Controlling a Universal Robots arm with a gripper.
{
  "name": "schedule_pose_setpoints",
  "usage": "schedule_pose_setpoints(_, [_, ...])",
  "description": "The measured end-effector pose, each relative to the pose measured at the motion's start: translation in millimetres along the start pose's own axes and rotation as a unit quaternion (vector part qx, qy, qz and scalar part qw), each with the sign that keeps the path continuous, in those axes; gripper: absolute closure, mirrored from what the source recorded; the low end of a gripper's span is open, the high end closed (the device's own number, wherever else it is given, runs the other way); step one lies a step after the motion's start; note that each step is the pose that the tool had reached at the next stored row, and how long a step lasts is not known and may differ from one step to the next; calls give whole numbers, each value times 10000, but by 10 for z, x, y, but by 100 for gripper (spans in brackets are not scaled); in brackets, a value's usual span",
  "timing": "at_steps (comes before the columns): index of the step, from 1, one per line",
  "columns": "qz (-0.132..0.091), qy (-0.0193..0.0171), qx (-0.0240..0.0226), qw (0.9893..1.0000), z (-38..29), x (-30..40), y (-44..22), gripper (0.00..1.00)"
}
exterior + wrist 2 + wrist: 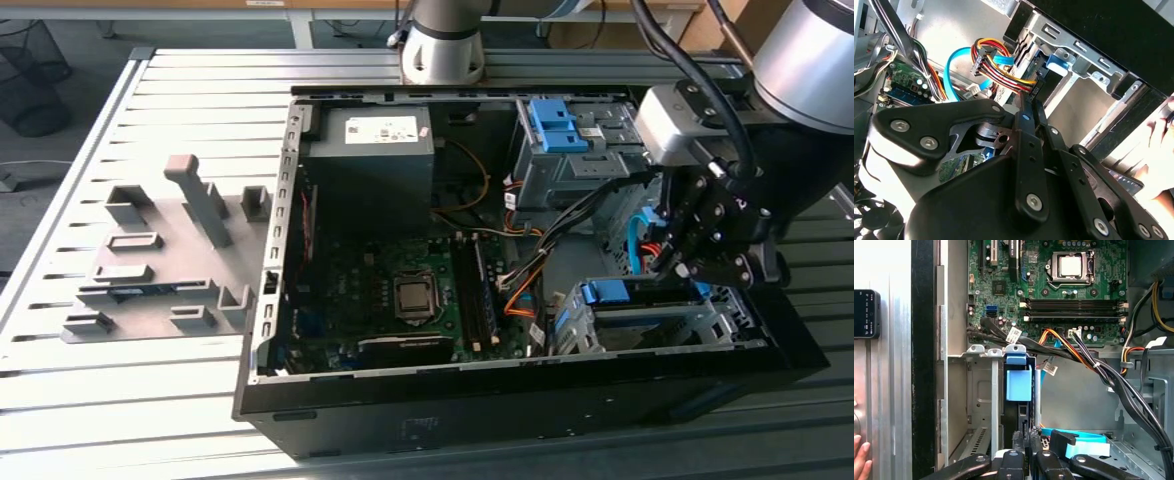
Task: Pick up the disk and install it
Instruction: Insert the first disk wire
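The open computer case (534, 390) lay on the table (134, 100). At the exterior view's right, the gripper (694, 262) hung over the metal cage (654, 320). The disk (1018, 385) stood on edge in that cage, blue frame up. The fingers looked pressed together; whether they pinched the disk, I could not tell. The disk was probably hard, heavy and breakable, best held by its blue frame.

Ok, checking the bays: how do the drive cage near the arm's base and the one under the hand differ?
The far cage stands clear of the hand, blue brackets upright on top. The near cage lies right below the hand, the disk showing its blue frame in the slot. Both are grey metal.
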State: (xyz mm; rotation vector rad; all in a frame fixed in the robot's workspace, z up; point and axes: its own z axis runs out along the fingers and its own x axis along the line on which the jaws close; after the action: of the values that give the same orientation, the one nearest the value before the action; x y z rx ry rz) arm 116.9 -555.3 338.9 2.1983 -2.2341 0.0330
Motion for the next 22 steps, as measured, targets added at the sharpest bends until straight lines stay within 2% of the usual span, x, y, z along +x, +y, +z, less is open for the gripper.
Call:
schedule_pose_setpoints(9, [1, -4, 1, 10000, 24, -2, 1, 84])
schedule_pose_setpoints(13, [1, -11, 1, 10000, 31, -7, 1, 84])
schedule_pose_setpoints(15, [2, -28, 2, 10000, 31, -8, 3, 84])
schedule_pose_setpoints(20, [3, -37, 45, 10000, 34, -8, 20, 84])
schedule_pose_setpoints(22, [2, -36, 48, 10000, 38, -8, 20, 84])
